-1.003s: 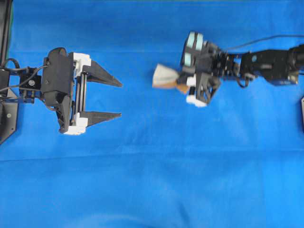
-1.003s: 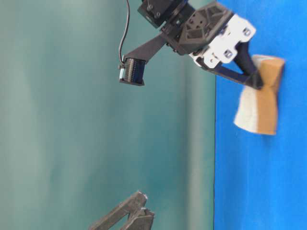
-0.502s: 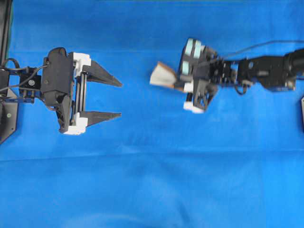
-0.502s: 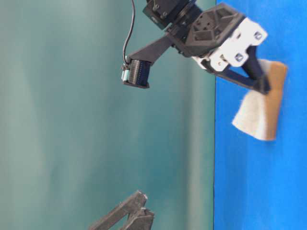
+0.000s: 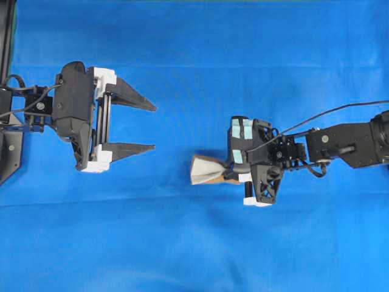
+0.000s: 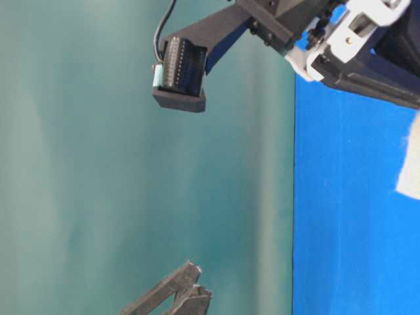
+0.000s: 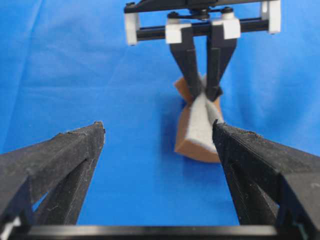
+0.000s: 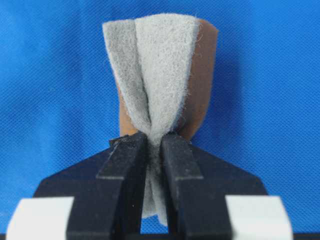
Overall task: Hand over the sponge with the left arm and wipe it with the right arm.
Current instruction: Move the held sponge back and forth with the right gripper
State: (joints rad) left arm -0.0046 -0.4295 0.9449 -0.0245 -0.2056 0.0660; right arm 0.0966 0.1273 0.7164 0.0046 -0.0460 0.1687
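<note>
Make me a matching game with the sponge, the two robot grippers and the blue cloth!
Things:
1. sponge
2. left gripper
3. right gripper
4. blue cloth

States:
A. wide open, holding nothing
B. spread flat under everything
C. squeezed in the middle, grey on one face and orange-brown on the other
D. shut tight on something soft

Pairs: 1-C, 2-A, 3-D, 4-B
</note>
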